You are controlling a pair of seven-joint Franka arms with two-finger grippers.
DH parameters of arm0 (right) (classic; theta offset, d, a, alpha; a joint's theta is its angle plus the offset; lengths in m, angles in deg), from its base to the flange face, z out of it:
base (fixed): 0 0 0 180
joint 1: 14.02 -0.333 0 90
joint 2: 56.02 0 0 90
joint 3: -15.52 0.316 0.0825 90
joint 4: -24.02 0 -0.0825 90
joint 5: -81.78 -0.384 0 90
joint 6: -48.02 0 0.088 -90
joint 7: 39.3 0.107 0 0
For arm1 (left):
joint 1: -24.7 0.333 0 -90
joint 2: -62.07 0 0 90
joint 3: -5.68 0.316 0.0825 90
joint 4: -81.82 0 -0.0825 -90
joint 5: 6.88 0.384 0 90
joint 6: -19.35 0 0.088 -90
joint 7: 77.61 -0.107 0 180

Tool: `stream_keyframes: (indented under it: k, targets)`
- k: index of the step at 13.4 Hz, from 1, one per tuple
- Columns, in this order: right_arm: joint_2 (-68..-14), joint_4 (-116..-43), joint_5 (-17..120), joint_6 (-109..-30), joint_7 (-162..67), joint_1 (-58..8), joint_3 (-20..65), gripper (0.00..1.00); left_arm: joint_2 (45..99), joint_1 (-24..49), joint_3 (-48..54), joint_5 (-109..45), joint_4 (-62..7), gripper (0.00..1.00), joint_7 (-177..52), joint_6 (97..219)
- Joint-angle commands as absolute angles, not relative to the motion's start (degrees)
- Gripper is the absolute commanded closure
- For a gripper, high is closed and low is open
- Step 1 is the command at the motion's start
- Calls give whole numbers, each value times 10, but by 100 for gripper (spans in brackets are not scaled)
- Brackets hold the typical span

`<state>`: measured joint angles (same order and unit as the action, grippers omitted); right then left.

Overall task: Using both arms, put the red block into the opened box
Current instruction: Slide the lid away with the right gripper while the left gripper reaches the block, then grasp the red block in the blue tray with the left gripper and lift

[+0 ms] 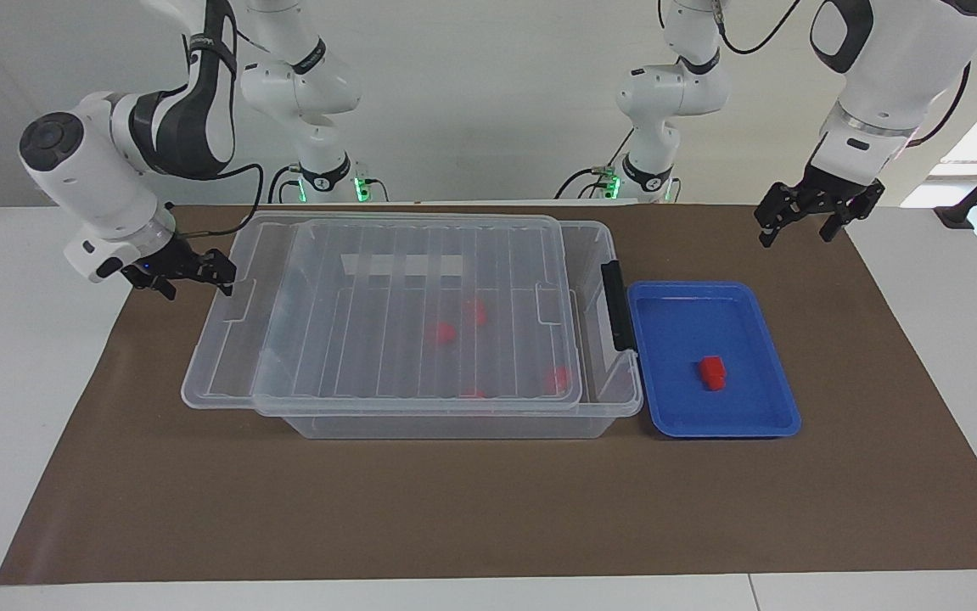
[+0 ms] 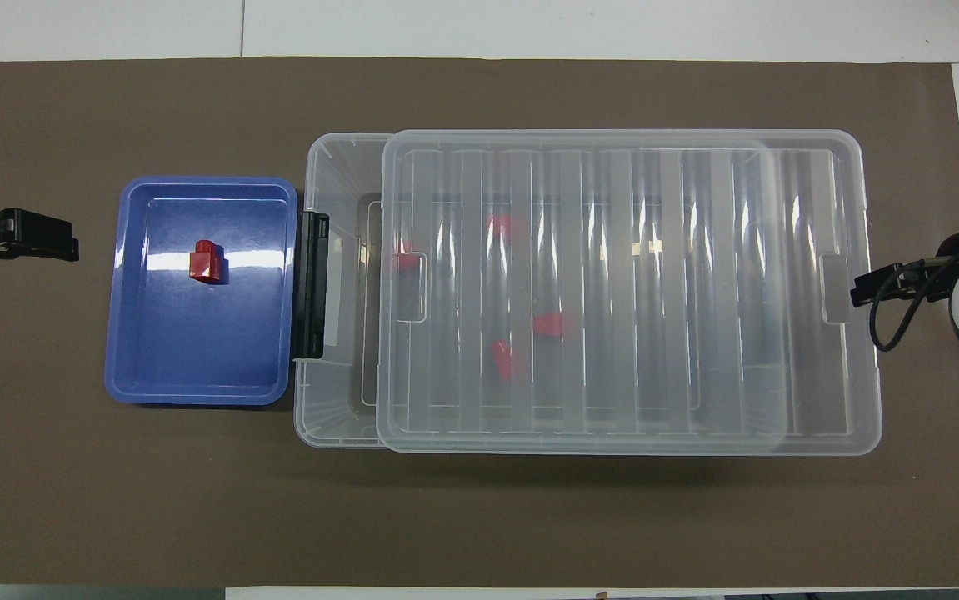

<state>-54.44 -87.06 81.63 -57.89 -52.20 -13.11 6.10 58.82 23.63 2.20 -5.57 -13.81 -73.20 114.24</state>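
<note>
The red block (image 1: 713,372) (image 2: 204,262) lies in the blue tray (image 1: 760,424) (image 2: 146,383), beside the box's latch end. The clear box (image 1: 454,426) (image 2: 337,167) stands mid-mat. Its ribbed lid (image 1: 369,339) (image 2: 696,292) sits shifted toward the right arm's end, leaving a strip open by the black latch (image 1: 615,305) (image 2: 312,283). My right gripper (image 1: 225,276) (image 2: 862,293) is open at the lid's end tab. My left gripper (image 1: 802,222) (image 2: 71,247) hangs open over the mat, past the tray's end, and waits.
Several red pieces (image 1: 444,333) (image 2: 552,325) lie inside the box under the lid. A brown mat (image 1: 488,509) covers the table. The lid overhangs the box at the right arm's end.
</note>
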Motion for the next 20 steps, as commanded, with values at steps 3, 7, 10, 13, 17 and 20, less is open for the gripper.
stream_keyframes:
  k: [3,7,10,13,17,20]
  targets:
    - [-554,-887,818,-609,-584,-128,33,0,578,231,19,-61,-148,0,-737,1135]
    - [-551,-883,823,-611,-615,-128,12,0,563,233,19,-61,-199,0,-741,1203]
    - [-551,-880,824,-611,-643,-128,-1,0,552,231,19,-61,-286,0,-743,1296]
    - [-551,-880,825,-611,-678,-128,-20,0,574,230,19,-61,-364,0,-744,1407]
    - [-548,-880,825,-623,-722,-127,-41,0,663,218,19,-61,-402,0,-737,1519]
    - [-548,-881,826,-623,-735,-127,-48,0,701,218,19,-61,-425,0,-737,1595]
